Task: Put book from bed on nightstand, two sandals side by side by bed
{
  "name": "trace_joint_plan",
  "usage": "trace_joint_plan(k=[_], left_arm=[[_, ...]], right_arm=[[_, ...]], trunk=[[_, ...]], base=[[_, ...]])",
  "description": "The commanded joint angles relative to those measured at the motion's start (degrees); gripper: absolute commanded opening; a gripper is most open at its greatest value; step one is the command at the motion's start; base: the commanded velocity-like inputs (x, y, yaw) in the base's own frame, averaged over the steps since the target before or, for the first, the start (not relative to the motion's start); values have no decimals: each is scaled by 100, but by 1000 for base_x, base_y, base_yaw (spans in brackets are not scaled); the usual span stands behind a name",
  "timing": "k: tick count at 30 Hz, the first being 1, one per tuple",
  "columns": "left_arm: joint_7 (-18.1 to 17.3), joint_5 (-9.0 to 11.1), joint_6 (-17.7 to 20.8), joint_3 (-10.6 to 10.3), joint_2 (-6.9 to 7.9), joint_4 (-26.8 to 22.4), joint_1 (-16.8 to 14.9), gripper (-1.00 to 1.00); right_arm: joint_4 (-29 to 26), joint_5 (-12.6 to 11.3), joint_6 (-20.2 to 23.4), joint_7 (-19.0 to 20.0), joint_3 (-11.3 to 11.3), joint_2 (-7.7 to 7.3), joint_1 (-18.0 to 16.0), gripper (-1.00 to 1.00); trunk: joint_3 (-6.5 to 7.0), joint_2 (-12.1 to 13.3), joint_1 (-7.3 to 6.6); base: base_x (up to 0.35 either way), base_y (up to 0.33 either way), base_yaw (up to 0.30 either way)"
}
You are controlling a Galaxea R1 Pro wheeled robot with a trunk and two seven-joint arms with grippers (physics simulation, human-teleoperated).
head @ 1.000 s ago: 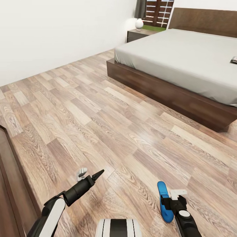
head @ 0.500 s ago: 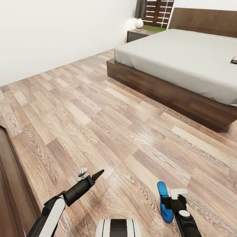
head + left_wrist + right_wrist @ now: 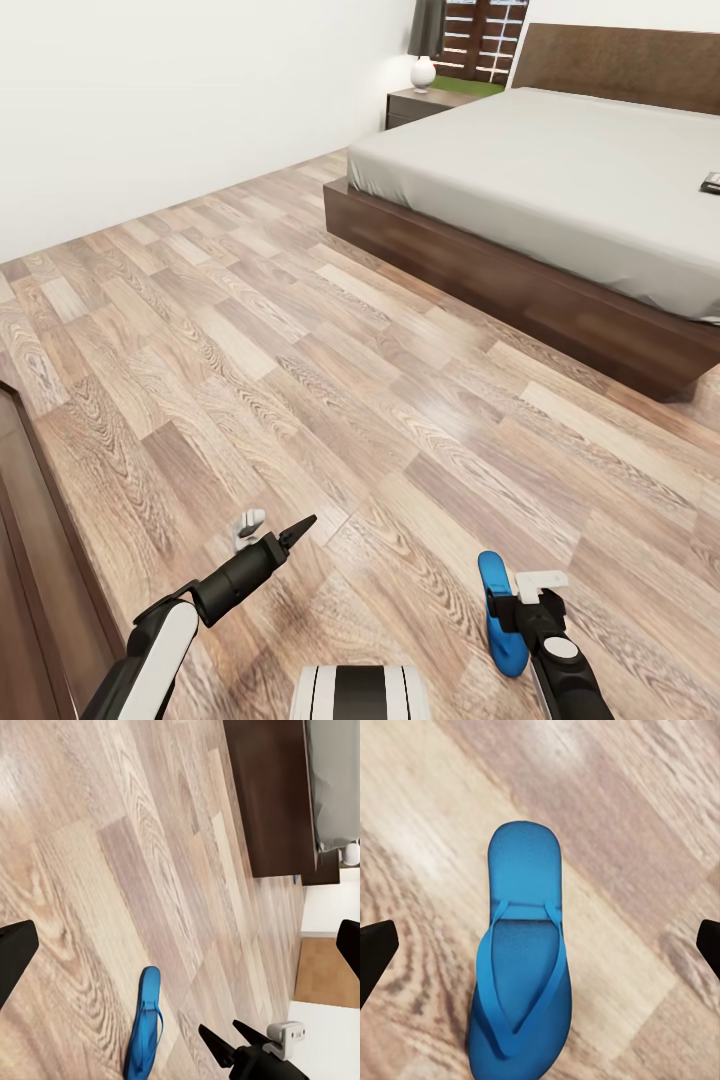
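From the head view, a wood-plank floor (image 3: 300,380) runs to the bed (image 3: 560,190) at upper right, with the book (image 3: 711,183) lying on the mattress at the frame's right edge. A nightstand (image 3: 420,103) carrying a white lamp (image 3: 423,72) stands beside the headboard. One blue sandal (image 3: 497,610) lies flat on the floor just beside the right tool (image 3: 520,590); the left tool (image 3: 275,530) hangs apart from it, fingers spread

The left wrist view shows the sandal (image 3: 144,1024) on the planks near the right tool (image 3: 225,1044), the bed frame (image 3: 271,795) well beyond

The right wrist view looks straight down on the sandal (image 3: 521,960), toe straps upward, lying between the widely spread fingertips (image 3: 375,952), untouched
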Motion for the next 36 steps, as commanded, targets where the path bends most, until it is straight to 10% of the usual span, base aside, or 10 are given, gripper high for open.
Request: trace_joint_plan(k=[1,36], left_arm=[[-3,39,45,7,1,-1,-2,100],[-3,47,54,7,4,-1,-2,100]], right_arm=[[-10,54,27,20,-13,6,-2,100],[-42,53,-102,-19,-4,13,-1,100]], trunk=[[-4,-1,-1],[-4,-1,-1]], base=[[0,0,0],[5,0,0]])
